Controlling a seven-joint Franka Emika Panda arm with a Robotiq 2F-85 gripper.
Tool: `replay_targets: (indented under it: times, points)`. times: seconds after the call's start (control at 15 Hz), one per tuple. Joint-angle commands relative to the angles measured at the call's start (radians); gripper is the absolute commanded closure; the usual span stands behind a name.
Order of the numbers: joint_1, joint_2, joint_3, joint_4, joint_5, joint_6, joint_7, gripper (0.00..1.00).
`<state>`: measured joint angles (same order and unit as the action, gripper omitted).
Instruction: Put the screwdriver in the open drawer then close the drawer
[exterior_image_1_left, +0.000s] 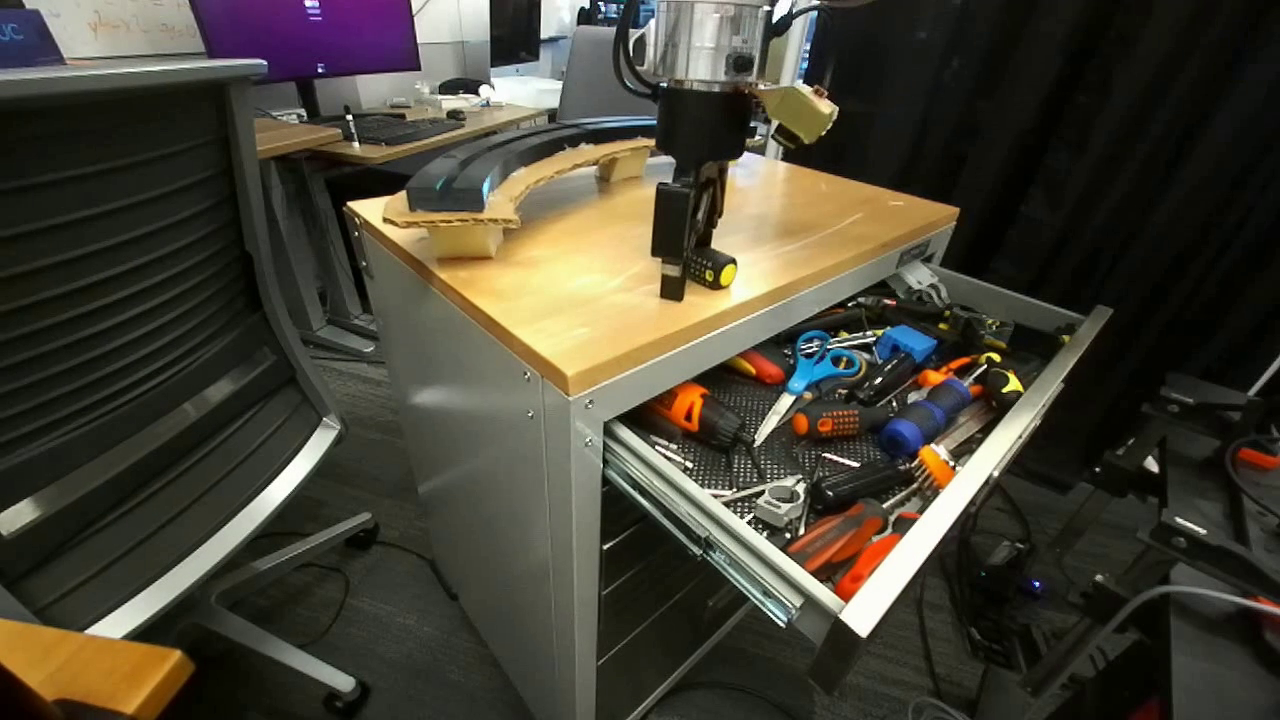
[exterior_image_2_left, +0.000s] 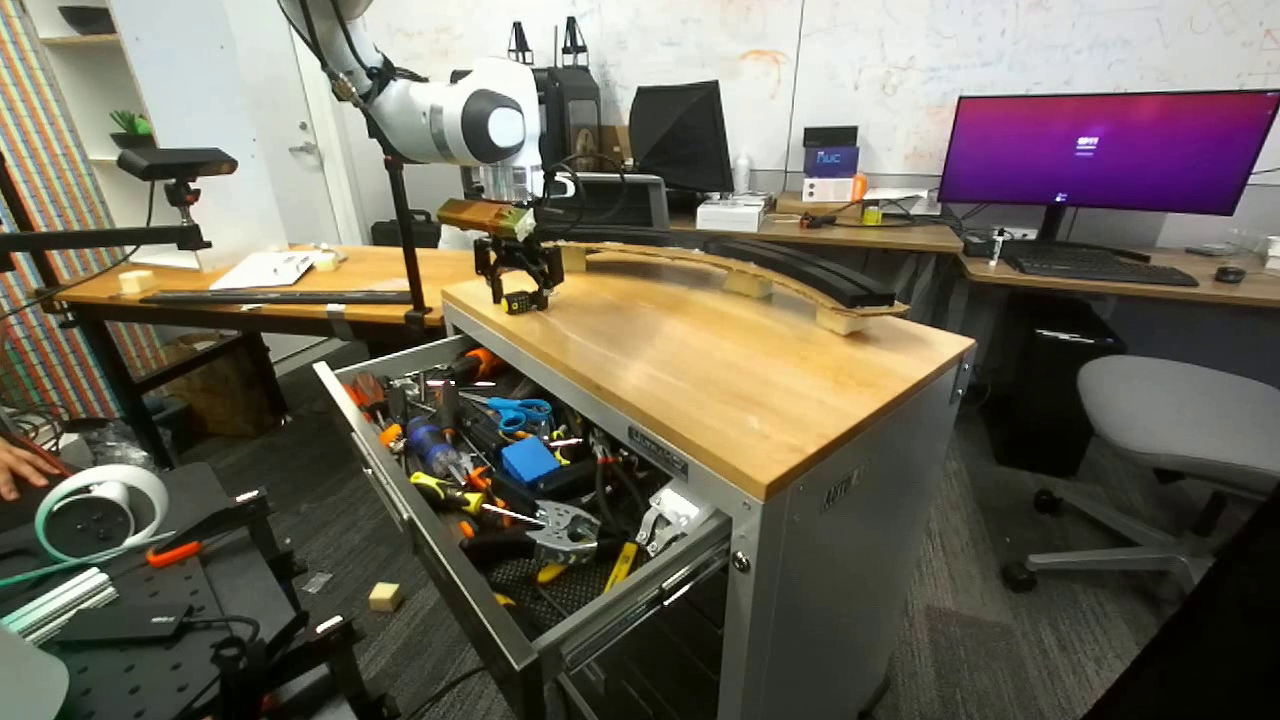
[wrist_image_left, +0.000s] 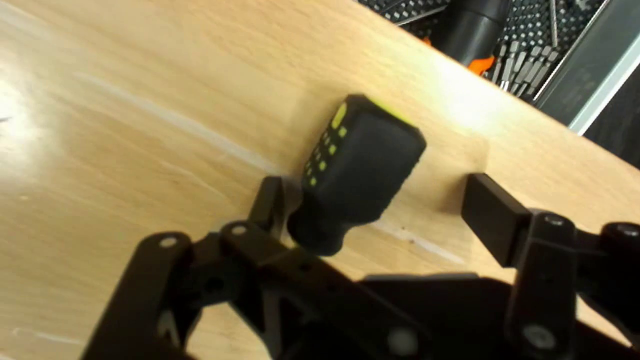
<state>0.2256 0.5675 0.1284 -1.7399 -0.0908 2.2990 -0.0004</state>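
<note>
Wrist view: hand (wrist_image_left: 374, 192) astride screwdriver (wrist_image_left: 367, 160).

Pincer (exterior_image_1_left: 690, 270) pointing down at wooden surface (exterior_image_1_left: 830, 205), fingertip (exterior_image_1_left: 673, 281) just beside stubby yellow-and-black screwdriver (exterior_image_1_left: 714, 268). Drawer (exterior_image_1_left: 973, 470) pulled out, full of tools (exterior_image_1_left: 838, 420), blue scissors (exterior_image_1_left: 803, 378) among them.

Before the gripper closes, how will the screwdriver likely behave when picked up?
The screwdriver is probably stiff, being short and chunky. Its flat facets should resist rolling, but the narrower neck might let it swivel if pinched there.
</note>
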Motion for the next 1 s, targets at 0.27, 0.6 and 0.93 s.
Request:
replay_targets:
  times: [0.27,0.6,0.93]
  points:
    - [0.055,0.002,-0.054,0.024,-0.091,-0.016,0.137,0.72]
    - [0.006,-0.039,-0.035,-0.014,-0.098,-0.191,-0.028,0.87]
    - [-0.058,-0.092,-0.002,-0.095,-0.106,-0.255,-0.287,0.87]
